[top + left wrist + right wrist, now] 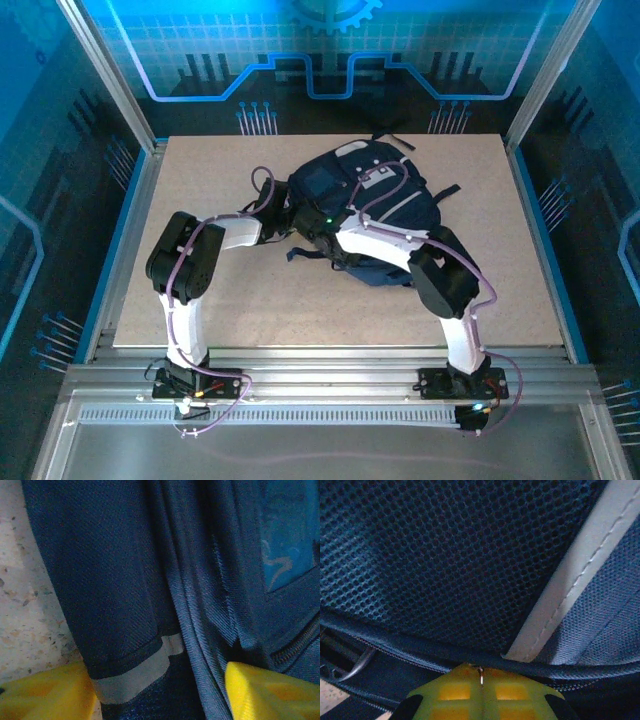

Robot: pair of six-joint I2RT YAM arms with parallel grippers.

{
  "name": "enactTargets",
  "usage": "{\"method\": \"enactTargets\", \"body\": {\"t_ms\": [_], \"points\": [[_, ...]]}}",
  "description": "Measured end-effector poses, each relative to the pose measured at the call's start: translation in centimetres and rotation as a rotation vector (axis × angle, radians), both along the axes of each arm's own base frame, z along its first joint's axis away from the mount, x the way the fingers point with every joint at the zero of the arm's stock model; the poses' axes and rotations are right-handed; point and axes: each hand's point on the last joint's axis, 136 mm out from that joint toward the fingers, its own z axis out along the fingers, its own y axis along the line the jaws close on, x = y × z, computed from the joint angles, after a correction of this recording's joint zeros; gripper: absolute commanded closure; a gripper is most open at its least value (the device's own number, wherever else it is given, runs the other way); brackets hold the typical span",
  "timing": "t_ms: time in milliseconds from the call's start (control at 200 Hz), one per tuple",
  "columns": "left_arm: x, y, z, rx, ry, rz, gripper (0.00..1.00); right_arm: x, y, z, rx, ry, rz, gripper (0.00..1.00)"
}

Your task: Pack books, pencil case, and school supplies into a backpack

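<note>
The large navy fabric backpack with grey stripes (372,200) lies mid-way on the pale board table (250,310), left end effector (157,687) open astride a side fold (120,620), likely bracing it, right end effector (481,680) clamped shut at its zip seam (410,645), seemingly to pull.

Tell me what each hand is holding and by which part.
Right hand: shut on the backpack at a small metal piece on its zipper line. Left hand: open astride a fold, gripping nothing.
</note>
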Motion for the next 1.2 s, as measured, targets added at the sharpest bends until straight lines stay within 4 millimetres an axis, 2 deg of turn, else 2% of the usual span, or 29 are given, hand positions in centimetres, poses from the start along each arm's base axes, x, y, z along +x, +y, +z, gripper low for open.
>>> {"method": "enactTargets", "body": {"t_ms": [135, 200, 235, 320, 420, 660, 750, 800, 855, 991, 1201], "points": [[-0.2, -0.2, 0.5, -0.043, 0.009, 0.011, 0.17, 0.1, -0.2, 0.4, 0.102, 0.01, 0.058, 1.0], [-1.1, -0.1, 0.8, -0.066, 0.017, 0.016, 0.04, 0.1, 0.0, 0.7, 0.173, 0.023, 0.101, 1.0], [-1.8, -0.1, 1.1, -0.081, 0.024, 0.02, 0.03, 0.1, 0.1, 0.8, 0.207, 0.029, 0.126, 1.0], [-3.3, -0.3, 2.0, -0.127, 0.033, 0.029, 0.05, 0.0, 0.6, 1.5, 0.288, 0.031, 0.201, 1.0], [-4.1, -1.1, 3.3, -0.18, 0.023, 0.031, 0.1, -0.2, 1.3, 2.4, 0.369, 0.023, 0.274, 1.0], [-5.3, -6.0, 4.7, -0.295, 0.001, -0.014, 0.18, 0.0, 2.3, 4.2, 0.48, 0.016, 0.383, 1.0], [-5.1, -7.5, 4.0, -0.303, 0.01, -0.025, 0.27, -0.1, 2.4, 4.0, 0.491, 0.021, 0.401, 1.0], [-4.7, -7.9, 3.6, -0.304, 0.009, -0.025, 0.36, -0.2, 2.3, 3.7, 0.497, 0.026, 0.404, 1.0], [-4.3, -8.1, 3.3, -0.304, 0.002, -0.027, 0.57, -0.2, 2.3, 3.6, 0.502, 0.027, 0.411, 1.0], [-3.4, -8.5, 4.0, -0.316, -0.031, -0.031, 1.0, 0.0, 2.3, 3.7, 0.498, 0.024, 0.442, 1.0], [-3.0, -8.3, 4.5, -0.317, -0.05, -0.029, 1.0, -0.6, 1.0, 3.6, 0.438, 0.055, 0.514, 1.0]]}}
